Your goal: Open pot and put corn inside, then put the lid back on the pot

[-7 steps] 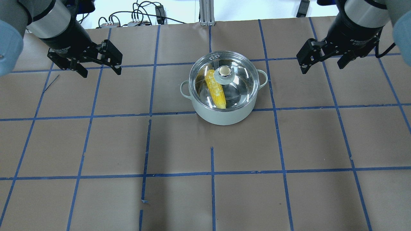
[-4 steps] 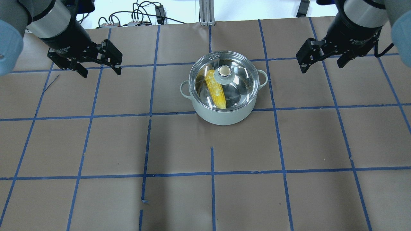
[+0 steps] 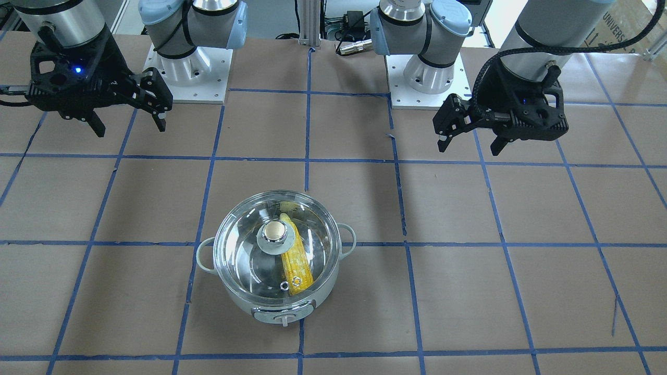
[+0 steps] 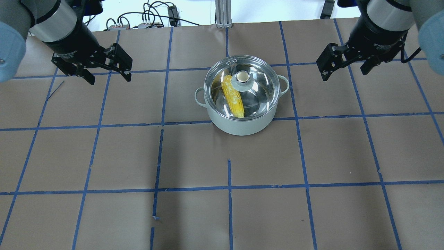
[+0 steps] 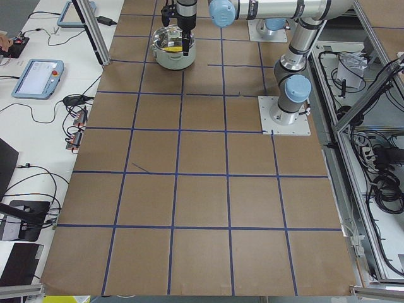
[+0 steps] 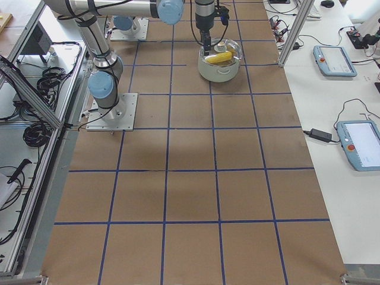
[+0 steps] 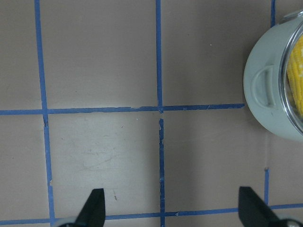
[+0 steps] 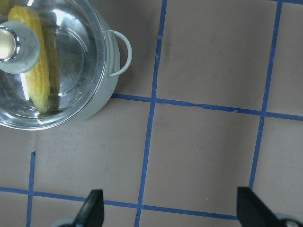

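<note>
The pale grey pot (image 4: 239, 126) stands at the table's middle. The glass lid (image 4: 258, 86) with its beige knob sits on the pot. The yellow corn (image 4: 232, 96) lies inside, seen through the glass. My left gripper (image 4: 109, 79) is open and empty, hanging above the table well left of the pot. My right gripper (image 4: 344, 74) is open and empty, well right of the pot. In the front-facing view the pot (image 3: 276, 312), lid (image 3: 245, 255) and corn (image 3: 297, 265) show the same. The right wrist view shows the lid (image 8: 71, 61) over the corn (image 8: 38, 71).
Brown paper with a blue tape grid covers the table (image 4: 229, 208). Cables and small boxes (image 4: 149, 19) and an aluminium post (image 4: 223, 14) lie beyond the far edge. The two arm bases (image 3: 187, 67) stand on white plates near the robot's side.
My right gripper has drifted a little toward the pot, still open. The left gripper, pot, lid and corn have not moved.
</note>
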`<state>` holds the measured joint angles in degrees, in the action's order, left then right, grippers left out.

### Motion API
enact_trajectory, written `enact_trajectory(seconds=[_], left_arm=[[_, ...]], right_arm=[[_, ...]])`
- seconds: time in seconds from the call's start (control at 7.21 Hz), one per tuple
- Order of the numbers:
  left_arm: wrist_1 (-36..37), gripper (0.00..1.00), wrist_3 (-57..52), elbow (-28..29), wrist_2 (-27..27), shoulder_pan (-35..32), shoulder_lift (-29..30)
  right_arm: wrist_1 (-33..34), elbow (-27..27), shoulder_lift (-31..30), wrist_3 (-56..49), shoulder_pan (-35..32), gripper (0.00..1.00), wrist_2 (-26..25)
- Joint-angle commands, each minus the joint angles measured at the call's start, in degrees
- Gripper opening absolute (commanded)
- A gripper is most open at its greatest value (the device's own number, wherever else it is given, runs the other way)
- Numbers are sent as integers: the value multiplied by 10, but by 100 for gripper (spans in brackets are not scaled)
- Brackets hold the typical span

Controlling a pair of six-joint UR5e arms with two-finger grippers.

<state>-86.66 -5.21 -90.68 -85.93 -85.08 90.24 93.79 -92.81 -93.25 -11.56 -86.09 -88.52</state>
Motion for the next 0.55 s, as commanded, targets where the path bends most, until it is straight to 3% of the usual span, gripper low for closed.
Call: enact_trajectory(seconds=[0.0, 0.42], left_arm=[[0, 100, -1, 1, 1, 1, -2], [0, 100, 0, 1, 13, 0, -9]], right_arm=[[2, 0, 1, -1, -6, 98, 0], [4, 2, 4, -3, -8, 98, -1]])
